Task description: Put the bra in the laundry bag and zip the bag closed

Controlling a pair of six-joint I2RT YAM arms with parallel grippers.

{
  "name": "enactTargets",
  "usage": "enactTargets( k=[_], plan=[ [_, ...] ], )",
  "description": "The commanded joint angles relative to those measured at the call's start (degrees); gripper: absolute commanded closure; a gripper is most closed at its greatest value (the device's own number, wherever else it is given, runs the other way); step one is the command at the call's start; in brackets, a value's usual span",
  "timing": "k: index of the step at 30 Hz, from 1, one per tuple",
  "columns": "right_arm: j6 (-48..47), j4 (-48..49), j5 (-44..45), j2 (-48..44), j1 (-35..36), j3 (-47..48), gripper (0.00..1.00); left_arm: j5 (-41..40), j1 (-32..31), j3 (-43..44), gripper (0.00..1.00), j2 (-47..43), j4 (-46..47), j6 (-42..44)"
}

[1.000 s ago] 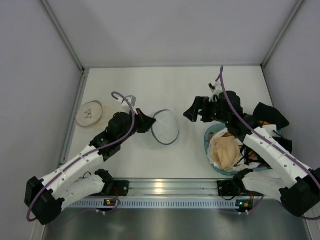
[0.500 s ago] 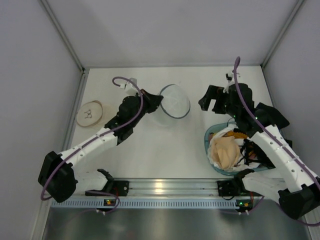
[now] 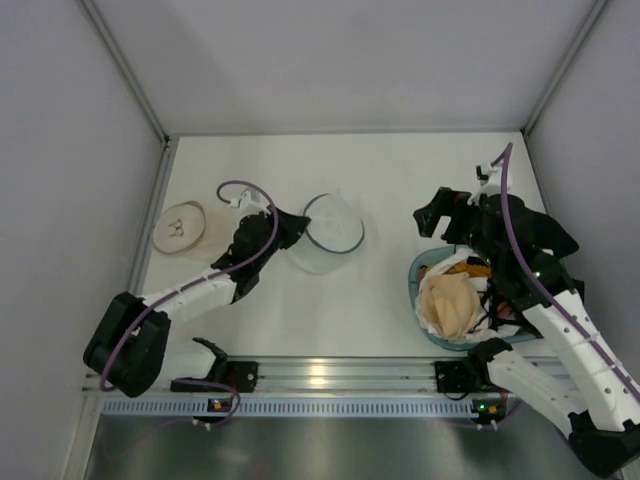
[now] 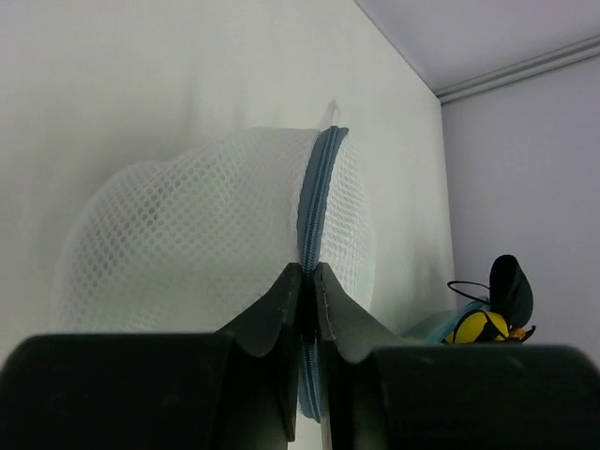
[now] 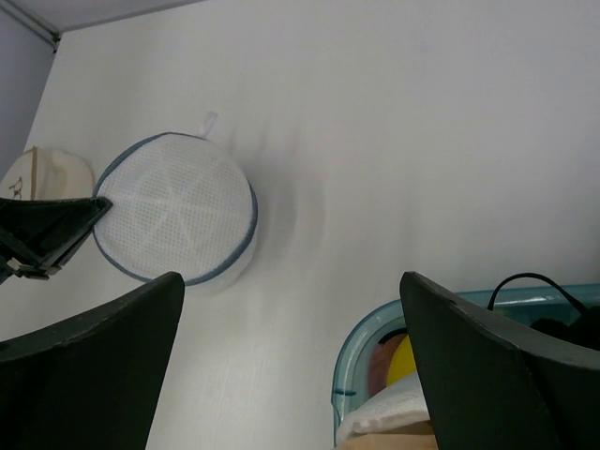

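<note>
Mesh laundry bag mid-counter: my left gripper is pinching its zipper rim tight. I'm steadying it, prob. should be tilting opening twd right edge, where right gripper is hovering, fingers spread.

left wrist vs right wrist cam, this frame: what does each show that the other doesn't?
Left wrist only: the left hand shut on the laundry bag at its blue zipper rim, seen close up, plus the bag's mesh side wall.
Right wrist only: the right hand, fingers wide apart and empty; the bag's round face with spoke-like seams; a cream round object at the left edge.
Shared: the bag, the left hand's dark tip at it, and the blue basket with a yellow item inside.
</note>
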Motion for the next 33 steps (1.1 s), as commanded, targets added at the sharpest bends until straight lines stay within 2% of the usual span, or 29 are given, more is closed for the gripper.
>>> enactTargets(
  k=[1, 4, 5, 6, 7, 8, 9, 14, 15, 19, 21, 24, 25, 26, 31, 33],
  plan=[
    [-0.7, 1.0, 0.2, -1.5, -0.7, -0.5, 0.01, -0.5, 0.4, -2.8, 0.86, -3.5, 5.8, -1.0],
    [-1.0, 0.8, -0.3, -1.1, -0.8, -0.4, 0.00, -3.3, 0.4, -4.1, 0.70, -6.5, 1.7, 0.4],
    [-1.1, 0.8, -0.3, -0.8, -0.7, -0.3, 0.01, -6.1, 0.4, -2.7, 0.57, -7.4, -1.2, 1.3],
    [-1.3, 0.7, -1.0, -0.8, -0.7, -0.2, 0.01, -7.7, 0.4, -1.4, 0.33, -8.1, -9.3, 3.4],
    [-1.5, 0.7, -1.6, -0.4, -0.8, -0.1, 0.01, -9.9, 0.4, 0.1, 0.23, -9.3, -13.9, 4.7],
    [-1.7, 0.6, -2.3, -0.2, -0.8, 0.5, 0.01, -11.8, 0.4, 2.4, 0.18, -9.8, -18.3, 6.2],
    [-2.4, 0.6, -4.0, 0.0, -0.7, 0.7, 0.01, -14.8, 0.4, 6.4, 0.12, -10.2, -26.9, 9.7],
    [-4.7, 0.4, -5.4, 0.6, -0.7, 4.6, 0.01, -14.9, 0.5, 17.5, 0.06, -15.0, -42.3, 21.8],
    [-5.3, 0.4, -4.2, 1.0, -0.8, 5.4, 0.01, -14.4, 0.4, 21.1, 0.02, -16.2, -44.0, 25.4],
    [-6.6, 0.6, -3.1, 2.1, -0.7, 9.2, 0.01, -21.2, 1.1, 29.5, 0.02, -16.8, -58.2, 27.7],
    [-6.8, 0.8, -4.2, 2.0, -0.7, 11.0, 0.00, -19.8, 3.8, 30.8, 0.02, -17.5, -64.9, 28.4],
    [-6.1, 1.8, -3.4, -0.7, -0.7, 10.1, 0.01, -13.9, 7.0, 29.0, 0.02, -22.2, -67.6, 30.6],
    [-5.8, 2.1, -3.2, -1.7, -0.7, 9.3, 0.01, -12.7, 7.0, 27.7, 0.02, -26.3, -67.5, 31.5],
    [-5.2, 2.5, -3.9, -4.1, -0.8, 7.3, 0.01, -11.1, 7.0, 23.8, 0.02, -28.7, -67.4, 32.6],
    [-4.1, 3.9, -6.9, -11.7, -0.7, -1.5, 0.01, -12.5, 6.9, 14.5, 0.02, -44.9, -67.8, 29.9],
    [-2.6, 4.4, -6.7, -14.8, -0.7, -5.4, 0.01, -8.9, 6.9, 12.0, 0.02, -48.8, -65.8, 30.5]
  ],
)
